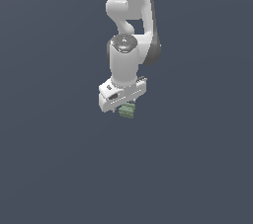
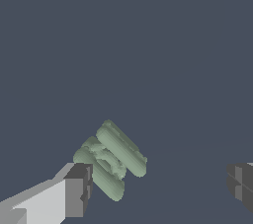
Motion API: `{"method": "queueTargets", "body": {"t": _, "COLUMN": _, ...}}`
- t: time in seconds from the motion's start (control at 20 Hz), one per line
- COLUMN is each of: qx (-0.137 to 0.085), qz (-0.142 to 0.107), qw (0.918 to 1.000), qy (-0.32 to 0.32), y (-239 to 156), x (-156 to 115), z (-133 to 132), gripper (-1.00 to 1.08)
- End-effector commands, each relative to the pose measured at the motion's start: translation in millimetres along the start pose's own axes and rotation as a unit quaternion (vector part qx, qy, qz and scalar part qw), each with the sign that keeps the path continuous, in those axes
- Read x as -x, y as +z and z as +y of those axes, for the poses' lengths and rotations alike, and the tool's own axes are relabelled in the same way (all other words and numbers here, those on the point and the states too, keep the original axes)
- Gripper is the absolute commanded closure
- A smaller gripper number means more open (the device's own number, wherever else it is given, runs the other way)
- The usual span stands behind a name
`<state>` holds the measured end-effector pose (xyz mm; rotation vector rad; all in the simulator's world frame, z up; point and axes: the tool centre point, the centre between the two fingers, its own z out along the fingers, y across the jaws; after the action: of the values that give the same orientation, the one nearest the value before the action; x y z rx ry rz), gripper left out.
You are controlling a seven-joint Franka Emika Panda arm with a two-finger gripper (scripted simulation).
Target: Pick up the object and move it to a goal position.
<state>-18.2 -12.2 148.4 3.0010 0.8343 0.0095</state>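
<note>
Beneath hand (image 1: 124,105) | object (image 1: 127,111) | wrist view: fingers (image 2: 78,190) spread, object (image 2: 110,159) beside one

From the exterior view I can see nearly the whole object (image 1: 127,112); its top is just below the white gripper (image 1: 126,104), and the fingers are pretty much hidden behind the hand body, so I can't tell there whether they touch it. It's also too small in that shot to make out the ridges properly. The arm (image 1: 129,1) runs off the top edge above the gripper. On the wrist view, both fingers (image 2: 79,188) are cut off by the frame edges, the far one nearly completely, and the near one covers a corner of the object.
</note>
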Motion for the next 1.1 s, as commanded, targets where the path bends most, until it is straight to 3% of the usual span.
{"method": "queueTargets", "body": {"t": 0.0, "qx": -0.001, "qz": 0.000, "qw": 0.9994, "qy": -0.035, "y": 4.5, "x": 2.6, "z": -3.0, "gripper": -0.92}}
{"method": "queueTargets", "body": {"t": 0.5, "qx": -0.005, "qz": 0.000, "qw": 0.9850, "qy": -0.173, "y": 21.6, "x": 13.1, "z": -15.5, "gripper": -0.92}}
{"method": "queueTargets", "body": {"t": 1.05, "qx": -0.010, "qz": 0.003, "qw": 0.9498, "qy": -0.313, "y": 38.0, "x": 24.2, "z": -29.8, "gripper": -0.92}}
